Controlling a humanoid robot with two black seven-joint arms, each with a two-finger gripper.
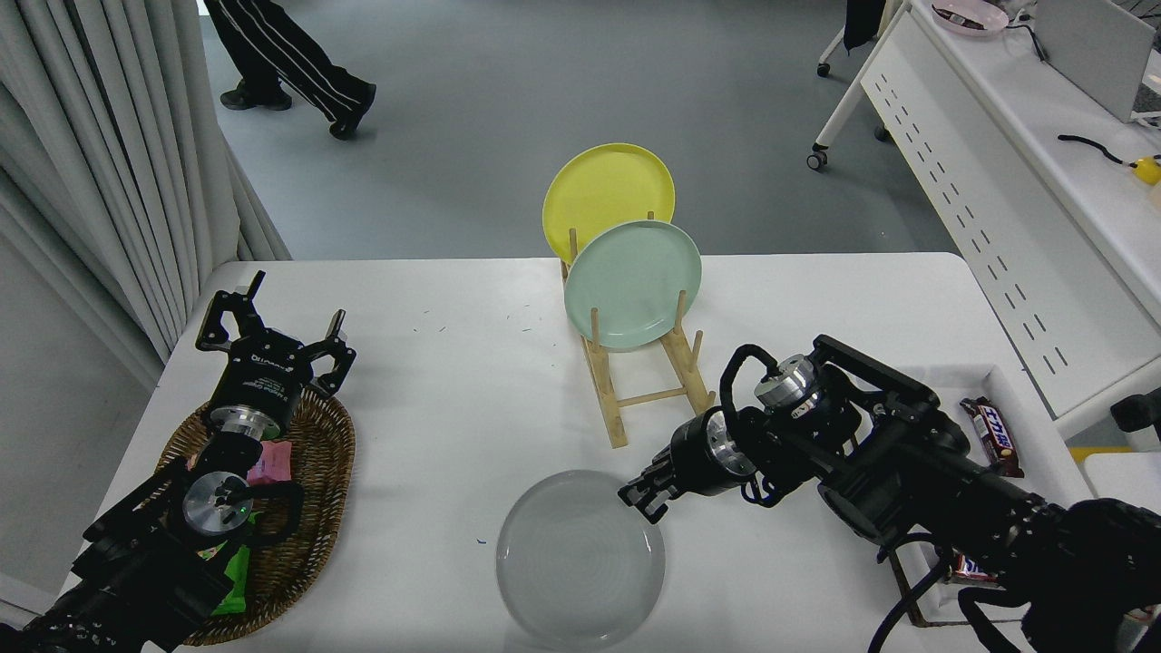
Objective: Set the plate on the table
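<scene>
Right end effector [642,497] pinching the light-gray plate [580,558] by its far-right rim.

The plate sits low over the white worktop [453,399], near its front edge, in front of the wooden rack [646,392]. Left end effector [272,337], fingers spread, parked over a wicker basket [308,508].

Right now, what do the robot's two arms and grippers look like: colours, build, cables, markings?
Both arms are black with silver metal discs at the joints. The left gripper is black with angular linked fingers and small white lettering, too small to read, on its body. The right gripper is black behind a silver collar, and a black cable loops over its wrist.
</scene>
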